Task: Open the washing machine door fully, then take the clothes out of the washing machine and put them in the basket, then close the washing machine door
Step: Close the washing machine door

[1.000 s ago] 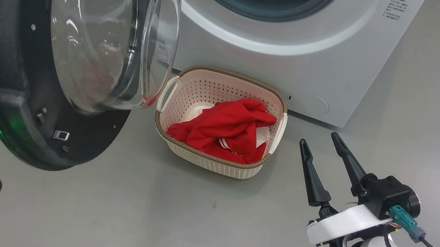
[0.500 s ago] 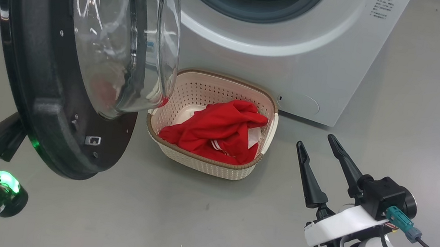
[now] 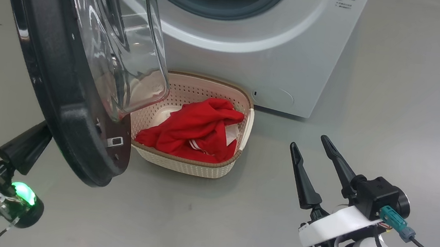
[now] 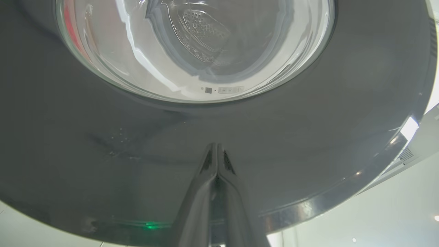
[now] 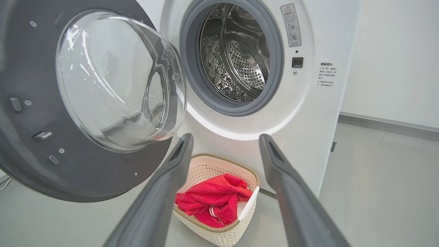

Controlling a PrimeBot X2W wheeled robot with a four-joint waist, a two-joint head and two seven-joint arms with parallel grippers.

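Grey floor; clothes [image 3: 189,132] in basket [image 3: 181,165]; left gripper [image 4: 216,151], fingers together, tips at outer rim of washing machine door [image 4: 308,154]; right gripper [image 3: 308,142] spread, farther.

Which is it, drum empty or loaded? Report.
Empty as far as visible: the drum shows bare perforated steel, and the clothes lie in the basket.

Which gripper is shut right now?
The left gripper: its two dark fingers meet, pointing at the round glossy black washing machine door. The right gripper is spread open.
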